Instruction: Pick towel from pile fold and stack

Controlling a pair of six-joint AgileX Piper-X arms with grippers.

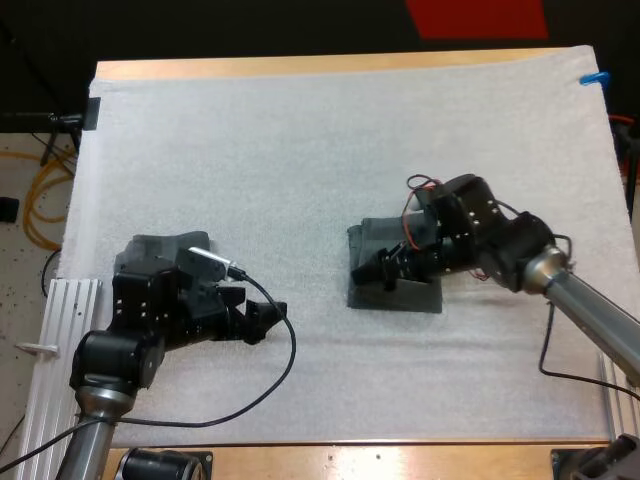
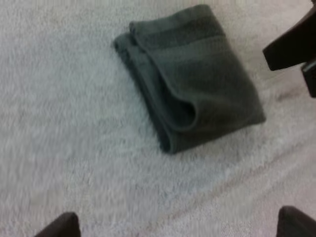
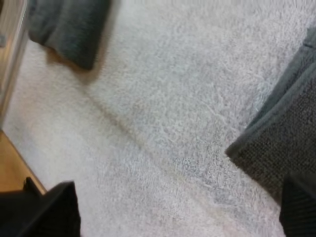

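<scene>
Right now, your folded towel [image 1: 402,295] lies flat on the white mat [image 1: 300,150], a little right of centre in the high view. The right gripper [image 1: 378,272] hangs low over its left part. That gripper's jaws are spread and grasp nothing; from its own camera, one finger sits over the towel's corner without pinching it. The left gripper [image 1: 265,318] is at the lower left of the high view, well apart from the folded towel, with its jaws likewise released and bare mat between them. A second towel [image 3: 69,24] sits near the mat's left edge, close behind the left arm.

Expect the cloth to be light, limp and a bit grippy. It will sag and unfold if you lift it by a single layer. I judge your best hold to be at the thick folded edge, pinching through all layers. Keep it low while moving so the fold does not fall open.
</scene>
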